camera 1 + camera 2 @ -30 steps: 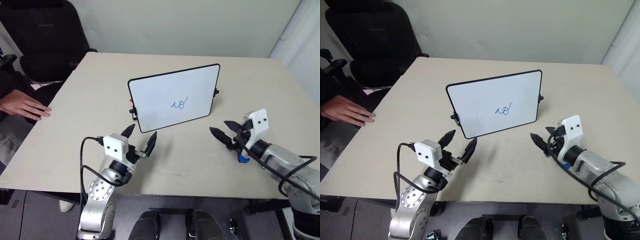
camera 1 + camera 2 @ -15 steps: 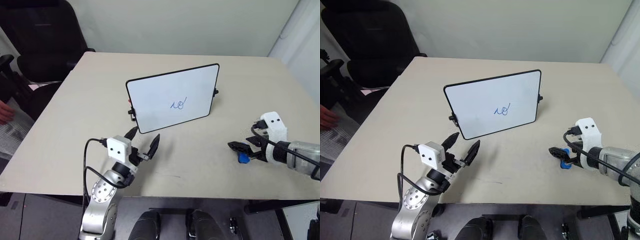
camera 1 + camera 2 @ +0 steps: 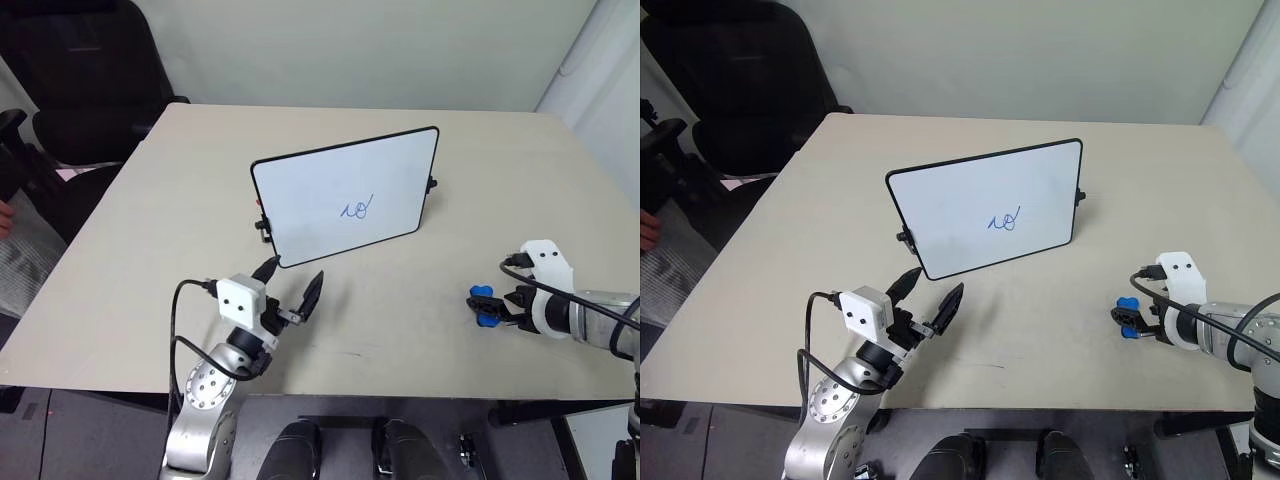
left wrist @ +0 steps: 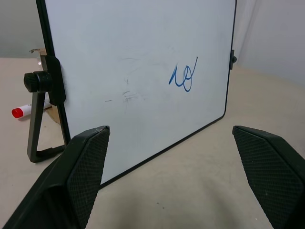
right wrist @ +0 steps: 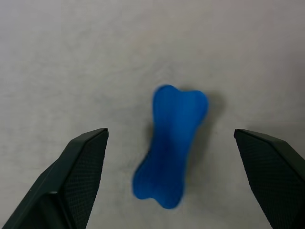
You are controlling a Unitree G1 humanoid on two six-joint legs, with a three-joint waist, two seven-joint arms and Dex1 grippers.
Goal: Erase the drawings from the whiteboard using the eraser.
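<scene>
Blue, bone-shaped eraser (image 5: 170,146) lay on the beige table (image 3: 180,200) between the right gripper's (image 3: 497,303) spread fingers (untouched); the left gripper (image 3: 290,284) gaped before the black-framed whiteboard (image 3: 330,180), blue scribble (image 3: 357,208) intact.

The two head cameras are looking forward and down from above the near edge of the worktop (image 3: 180,200), taking in its whole surface, both arms and the whiteboard (image 3: 345,195) standing mid-worktop. They are sharing almost the same scene, offset slightly sideways. The left wrist camera is sitting low, facing the whiteboard's front from close by, with the drawings (image 4: 183,76) in sight. The right wrist camera is pointing steeply down at the worktop from very near, framing the eraser (image 5: 171,145) between its jaws.
</scene>
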